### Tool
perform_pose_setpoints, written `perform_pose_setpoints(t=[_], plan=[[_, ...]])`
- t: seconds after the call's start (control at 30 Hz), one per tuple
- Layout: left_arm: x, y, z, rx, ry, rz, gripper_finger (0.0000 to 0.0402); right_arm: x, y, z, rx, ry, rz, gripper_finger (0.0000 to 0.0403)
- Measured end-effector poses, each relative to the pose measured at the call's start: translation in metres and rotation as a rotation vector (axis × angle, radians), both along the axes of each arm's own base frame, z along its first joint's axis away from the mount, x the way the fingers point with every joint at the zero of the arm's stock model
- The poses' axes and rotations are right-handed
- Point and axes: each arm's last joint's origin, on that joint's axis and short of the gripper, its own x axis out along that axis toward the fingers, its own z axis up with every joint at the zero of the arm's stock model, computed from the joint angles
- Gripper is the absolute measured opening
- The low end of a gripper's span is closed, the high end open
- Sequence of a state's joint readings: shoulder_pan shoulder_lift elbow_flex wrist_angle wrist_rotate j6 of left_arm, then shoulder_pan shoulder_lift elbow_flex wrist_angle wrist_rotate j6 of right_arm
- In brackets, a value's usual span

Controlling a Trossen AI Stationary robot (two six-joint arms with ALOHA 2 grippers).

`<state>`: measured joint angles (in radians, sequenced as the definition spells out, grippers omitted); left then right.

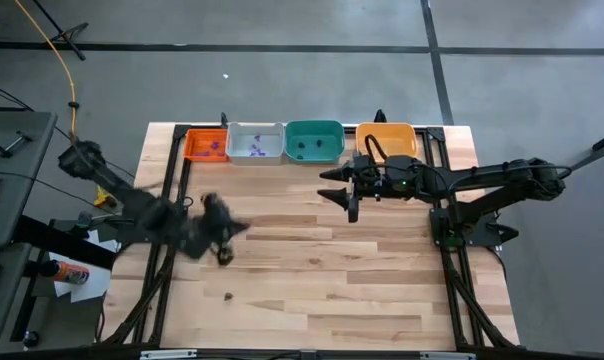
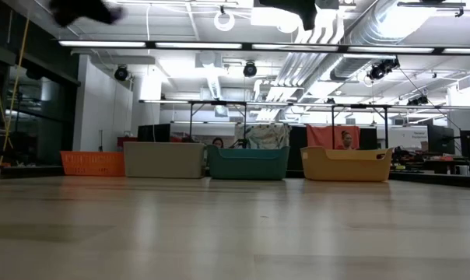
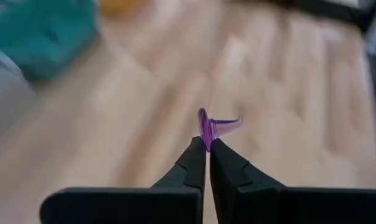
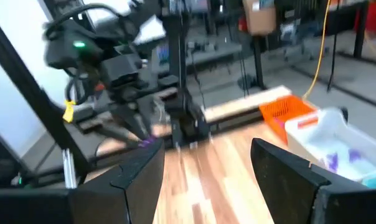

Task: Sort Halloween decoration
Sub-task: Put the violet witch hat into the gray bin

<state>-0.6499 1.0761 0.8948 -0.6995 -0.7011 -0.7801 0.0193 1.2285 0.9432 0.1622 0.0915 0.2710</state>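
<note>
Purple trinket (image 3: pixel 208 127) pinched at very tips of left gripper (image 3: pixel 207 147), lifted clear of table (image 1: pixel 312 280), probably for carrying toward tray row; grey tray (image 1: pixel 254 142) already holds purple pieces; right gripper (image 1: pixel 350 187) spread wide, idle before green tray (image 1: pixel 314 141).

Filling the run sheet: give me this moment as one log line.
left end effector: shut on purple trinket, above table | right end effector: open, empty, near green tray
</note>
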Motion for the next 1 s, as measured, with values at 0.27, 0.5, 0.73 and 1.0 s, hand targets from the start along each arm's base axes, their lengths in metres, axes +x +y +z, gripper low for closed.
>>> perform_pose_setpoints(t=[0.27, 0.5, 0.73, 1.0], plan=[[0.041, 0.07, 0.047, 0.191, -0.298, -0.069, 0.0, 0.005, -0.001, 0.017, -0.077, -0.197, -0.019, 0.0233], [0.067, 0.112, 0.063, 0.202, -0.521, -0.188, 0.0, 0.005, 0.0, 0.019, -0.219, -0.211, -0.018, 0.0233], [0.086, 0.125, 0.057, 0.167, -0.578, -0.247, 0.0, 0.005, 0.0, 0.018, -0.223, -0.208, -0.015, 0.0233], [0.094, 0.126, 0.054, 0.171, -0.597, -0.247, 0.0, 0.006, 0.0, 0.018, -0.222, -0.205, -0.014, 0.0233]])
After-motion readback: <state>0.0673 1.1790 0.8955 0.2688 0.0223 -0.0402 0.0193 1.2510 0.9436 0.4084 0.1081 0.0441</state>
